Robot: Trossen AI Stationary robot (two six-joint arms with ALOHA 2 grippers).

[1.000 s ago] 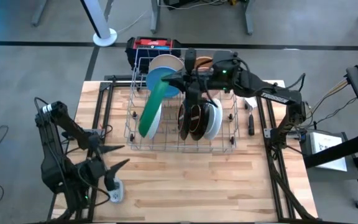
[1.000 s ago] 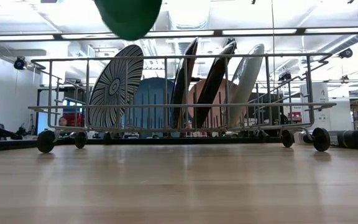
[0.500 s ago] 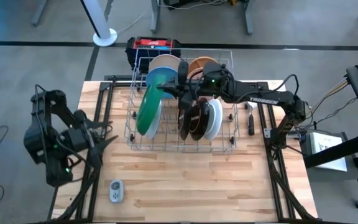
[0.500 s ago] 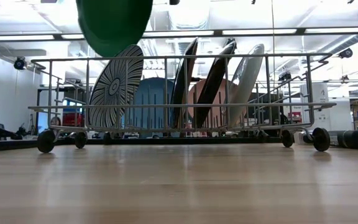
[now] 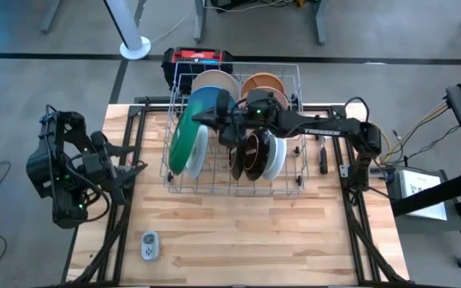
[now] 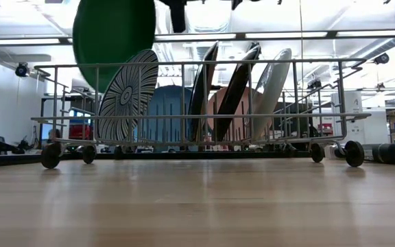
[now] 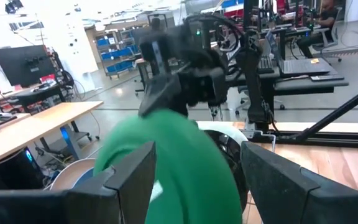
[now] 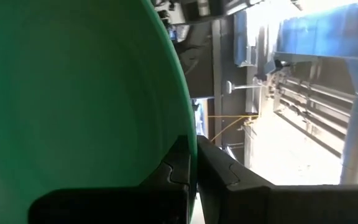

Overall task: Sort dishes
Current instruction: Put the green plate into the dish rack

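Two arms show from above. The right gripper [image 5: 214, 118] reaches over the silver wire rack [image 5: 234, 186] and pinches the rim of the big green plate [image 5: 186, 141]. The plate hangs tilted over the rack's left end, just above the black-and-white striped plate [image 6: 127, 92].

From table height the green plate [image 6: 113, 42] shows as a round face, partly behind the top rail, and more plates stand on edge in a row: two dark ones and a pale one.

Only the right wrist camera shows the pinch up close: both dark fingers [image 8: 179, 171] press together on the green edge [image 8: 73, 99].

The left gripper [image 5: 126, 172] waits beside the table's left side, away from the rack, its jaws spread apart. Its own camera looks at the green plate [image 7: 173, 165] and the right arm behind it.

A small grey gadget [image 5: 148, 245] lies on the table [image 5: 238, 240] near the front.
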